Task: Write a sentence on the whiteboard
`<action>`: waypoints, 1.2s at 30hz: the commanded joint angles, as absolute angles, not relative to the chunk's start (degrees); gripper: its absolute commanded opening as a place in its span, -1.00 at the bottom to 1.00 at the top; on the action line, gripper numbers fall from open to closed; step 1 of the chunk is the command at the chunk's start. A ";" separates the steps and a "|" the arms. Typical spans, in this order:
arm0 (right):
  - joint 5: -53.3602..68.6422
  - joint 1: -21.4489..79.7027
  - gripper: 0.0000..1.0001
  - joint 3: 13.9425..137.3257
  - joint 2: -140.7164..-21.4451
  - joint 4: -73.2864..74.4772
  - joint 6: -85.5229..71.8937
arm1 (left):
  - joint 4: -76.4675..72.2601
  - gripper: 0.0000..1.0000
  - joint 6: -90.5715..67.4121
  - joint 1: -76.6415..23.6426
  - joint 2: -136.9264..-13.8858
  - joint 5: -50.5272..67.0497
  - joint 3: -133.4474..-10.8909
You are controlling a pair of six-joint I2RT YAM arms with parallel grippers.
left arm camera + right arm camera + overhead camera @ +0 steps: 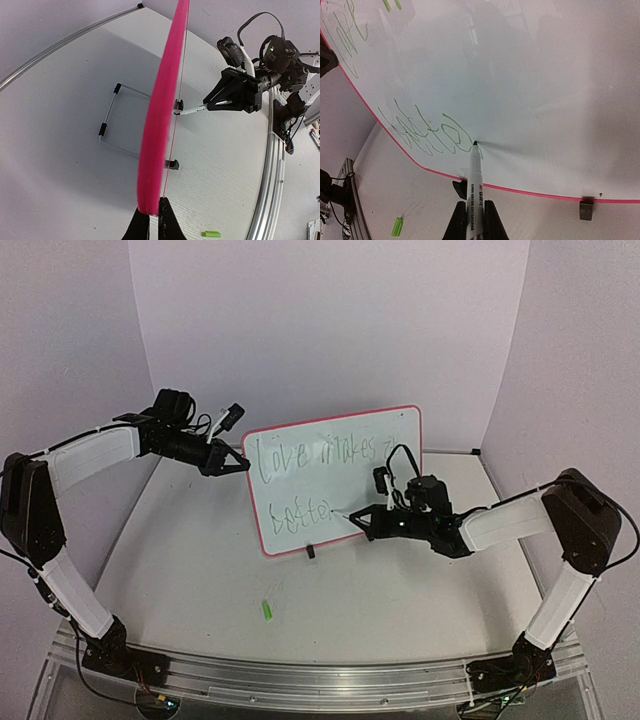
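- One whiteboard [330, 485] stands upright on the table, white with a pink-red rim. It leans on one wire stand [112, 120] behind it.
- Two small black feet [173, 163] show along the whiteboard's lower edge.
- One sentence [330, 455] is on the whiteboard in thin green handwriting, in two lines. The upper line reads roughly "Love makes it" and the lower line "better".
- One marker [475, 185] touches the whiteboard with its tip just after the last letter of "better". Its white barrel bears a printed label too small to read.
- The right gripper [472, 220] is in front of the whiteboard's lower half, with its fingers pinching the marker barrel.
- The left gripper [150, 215] is at the whiteboard's left edge, with its fingers pressed onto the rim from both faces.
- One small green cap [267, 610] lies on the table in front of the whiteboard, well apart from it.
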State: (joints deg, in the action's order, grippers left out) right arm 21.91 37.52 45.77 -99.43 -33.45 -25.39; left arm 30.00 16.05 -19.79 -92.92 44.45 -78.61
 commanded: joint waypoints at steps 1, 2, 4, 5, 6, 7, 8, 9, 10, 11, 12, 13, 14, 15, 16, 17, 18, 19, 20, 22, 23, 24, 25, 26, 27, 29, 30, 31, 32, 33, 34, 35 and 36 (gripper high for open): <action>20.93 37.18 -1.00 48.33 -97.72 -35.40 -25.08 | 32.97 -1.00 17.66 -21.27 -92.89 43.42 -78.58; 21.00 37.18 -1.00 48.45 -97.86 -35.42 -25.10 | 32.95 -1.00 17.66 -21.27 -92.88 43.42 -78.57; 21.06 37.19 -1.00 48.67 -98.09 -35.46 -25.08 | 32.97 -1.00 17.64 -21.27 -92.89 43.43 -78.58; 21.04 37.22 -1.00 48.77 -98.16 -35.42 -25.09 | 32.96 -1.00 17.64 -21.27 -92.88 43.47 -78.60; 20.82 37.21 -1.00 48.77 -98.14 -35.46 -25.12 | 32.96 -1.00 17.61 -21.27 -92.93 43.43 -78.63; 20.50 37.24 -1.00 48.75 -98.07 -35.46 -25.12 | 32.95 -1.00 17.63 -21.27 -92.96 43.42 -78.62; 20.12 37.24 -1.00 48.68 -97.95 -35.45 -25.11 | 32.96 -1.00 17.63 -21.27 -92.96 43.41 -78.60; 19.60 37.19 -1.00 48.50 -97.69 -35.46 -25.08 | 32.97 -1.00 17.63 -21.27 -92.92 43.39 -78.56; 19.08 37.18 -1.00 48.31 -97.39 -35.53 -25.07 | 32.97 -1.00 17.66 -21.27 -92.90 43.34 -78.53; 18.66 37.22 -1.00 48.05 -97.10 -35.54 -25.11 | 32.96 -1.00 17.66 -21.28 -92.90 43.34 -78.57; 18.23 37.22 -1.00 47.73 -96.78 -35.63 -25.08 | 32.96 -1.00 17.66 -21.32 -92.91 43.34 -78.57; 17.71 37.20 -1.00 47.47 -96.40 -35.72 -25.14 | 32.96 -1.00 17.65 -21.32 -92.90 43.33 -78.57; 17.29 37.18 -1.00 47.11 -96.08 -35.79 -25.16 | 32.96 -1.00 17.64 -21.28 -92.90 43.33 -78.57; 17.00 37.18 -1.00 46.81 -95.72 -35.81 -25.17 | 32.96 -1.00 17.63 -21.28 -92.90 43.33 -78.57; 16.74 37.18 -1.00 46.52 -95.38 -35.84 -25.17 | 32.97 -1.00 17.63 -21.28 -92.88 43.33 -78.57; 16.53 37.16 -1.00 46.28 -95.15 -35.87 -25.17 | 33.01 -1.00 17.65 -21.30 -92.84 43.33 -78.57; 16.33 37.10 -1.00 46.03 -95.02 -35.86 -25.20 | 32.99 -1.00 17.66 -21.28 -92.79 43.33 -78.57; 16.28 37.09 -1.00 45.79 -94.99 -35.85 -25.28 | 32.97 -1.00 17.65 -21.28 -92.77 43.33 -78.57; 16.26 37.09 -1.00 45.58 -94.99 -35.84 -25.38 | 32.96 -1.00 17.63 -21.28 -92.76 43.34 -78.57; 16.26 37.12 -1.00 45.31 -95.26 -35.83 -25.57 | 32.98 -1.00 17.65 -21.27 -92.73 43.33 -78.57; 16.24 37.10 -1.00 45.21 -95.45 -35.82 -25.68 | 33.00 -1.00 17.66 -21.27 -92.71 43.33 -78.57; 16.20 37.10 -1.00 45.15 -95.62 -35.83 -25.76 | 33.03 -1.00 17.63 -21.29 -92.66 43.33 -78.57; 16.06 37.11 -1.00 45.08 -95.73 -35.83 -25.84 | 33.06 -1.00 17.64 -21.28 -92.66 43.33 -78.57; 15.88 37.13 -1.00 45.00 -95.79 -35.81 -25.93 | 33.08 -1.00 17.66 -21.27 -92.67 43.33 -78.57; 15.70 37.10 -1.00 44.90 -95.80 -35.79 -26.02 | 33.02 -1.00 17.66 -21.28 -92.65 43.33 -78.56; 15.41 37.03 -1.00 44.68 -95.76 -35.83 -26.14 | 33.06 -1.00 17.65 -21.27 -92.65 43.33 -78.57; 15.34 37.01 -1.00 44.57 -95.71 -35.86 -26.18 | 33.08 -1.00 17.66 -21.27 -92.61 43.34 -78.57; 15.35 37.02 -1.00 44.56 -95.66 -35.86 -26.14 | 33.07 -1.00 17.67 -21.27 -92.56 43.33 -78.53; 15.69 37.01 -1.00 44.57 -95.46 -35.90 -25.97 | 33.06 -1.00 17.66 -21.27 -92.55 43.33 -78.54; 16.04 37.00 -1.00 44.58 -95.25 -35.97 -25.75 | 33.06 -1.00 17.65 -21.27 -92.54 43.33 -78.51; 16.46 37.00 -1.00 44.51 -94.97 -36.16 -25.47 | 33.07 -1.00 17.66 -21.27 -92.51 43.33 -78.49; 17.08 37.04 -1.00 44.27 -94.29 -36.61 -25.16 | 33.06 -1.00 17.66 -21.27 -92.48 43.33 -78.49; 17.66 37.07 -1.00 43.96 -93.45 -37.01 -24.86 | 33.05 -1.00 17.66 -21.27 -92.46 43.33 -78.49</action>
